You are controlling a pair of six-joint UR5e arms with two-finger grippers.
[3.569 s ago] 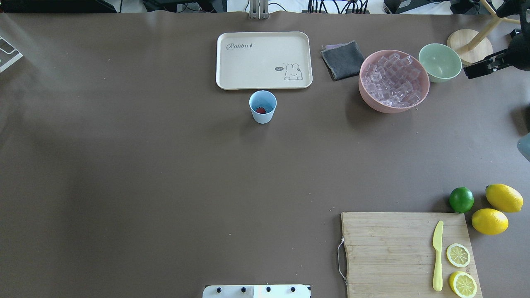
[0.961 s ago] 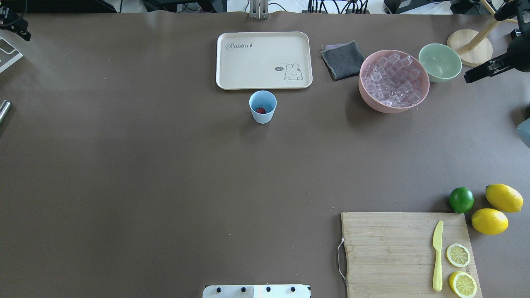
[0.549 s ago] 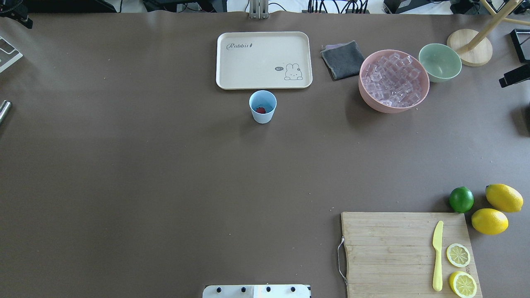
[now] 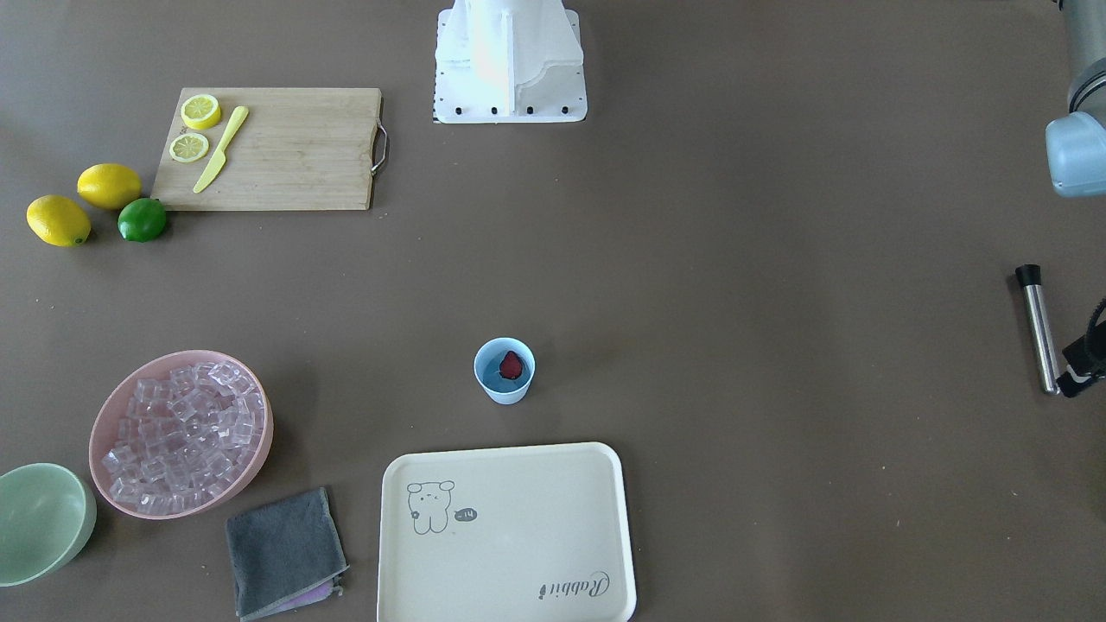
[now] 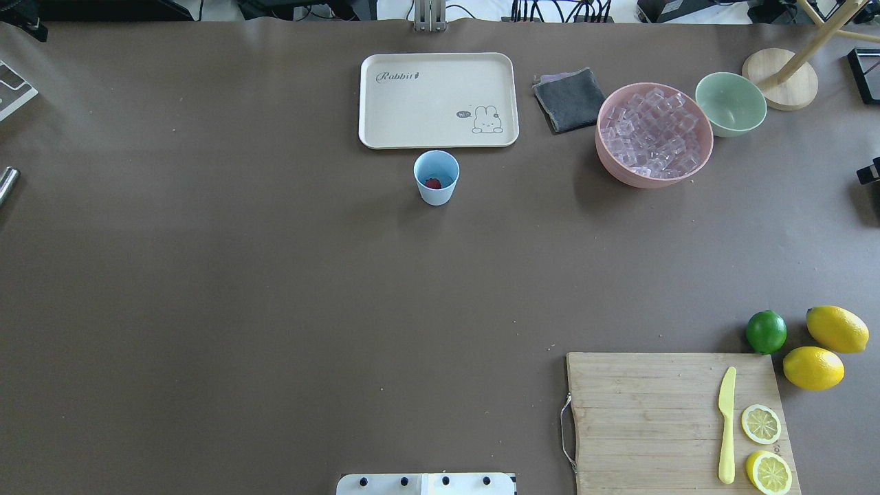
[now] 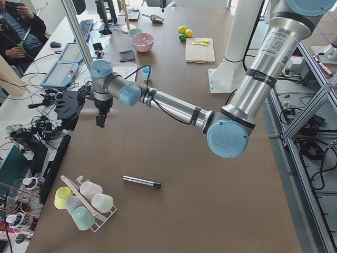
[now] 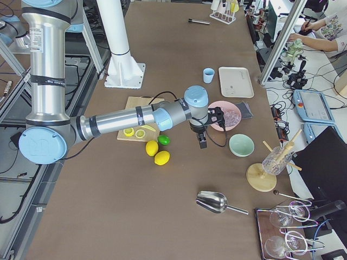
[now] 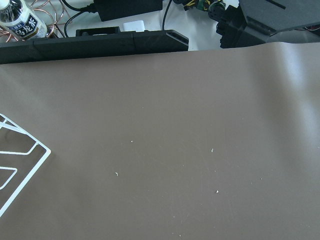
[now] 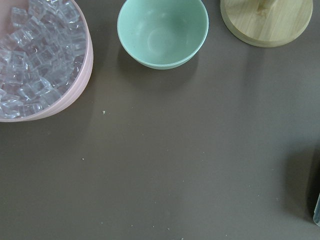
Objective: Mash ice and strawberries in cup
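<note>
Nearest the robot's base, at its right, lay the board (image 5: pixel 653 412) carrying a yellow knife (image 5: pixel 726 426) and two lemon halves (image 5: pixel 761 423), with a lime (image 5: pixel 766 331) and two lemons (image 5: pixel 813 368) just beyond its far corner. Mid-table stood the cup (image 5: pixel 434 196), upright, the strawberry (image 5: pixel 432 183) inside it. Just behind the cup lay the tray (image 5: pixel 412 117). At the far right, the ice (image 5: pixel 653 134) filled a pink bowl (image 5: pixel 619 172), between a grey cloth (image 5: pixel 570 100) and a green bowl (image 5: pixel 730 103). The right gripper (image 7: pixel 202 142) hung near these bowls; the left gripper (image 6: pixel 100 120) hung over the table's left end, beyond a metal rod (image 6: pixel 141 182) (finger spread of either cannot be told).
</note>
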